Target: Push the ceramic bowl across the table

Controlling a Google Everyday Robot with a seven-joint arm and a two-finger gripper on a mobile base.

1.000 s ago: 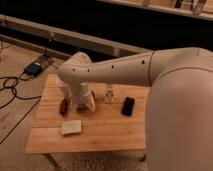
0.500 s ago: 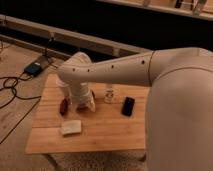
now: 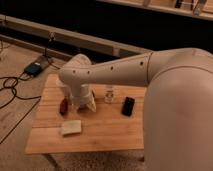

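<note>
- pale block (image 3: 71, 127) lies on the table (image 3: 107, 136), nearer the camera than the jaws.
- gripper (image 3: 85, 104) points down at the tabletop; the jaws are apart.
- red-brown item (image 3: 63, 106) and black rectangle (image 3: 128, 106) flank the jaws.
- ceramic bowl (image 3: 93, 94) is mostly hidden, a dark sliver just behind the jaws.

No text, label, brand, number or sign can be read; the robot's white arm (image 3: 115, 72) shows only plain dark dots; the flat black rectangle (image 3: 128, 106) shows no legible marking; the claw (image 3: 85, 104) sits low over the left half of the tabletop (image 3: 107, 129), just right of the elongated red-brown item (image 3: 63, 106).
</note>
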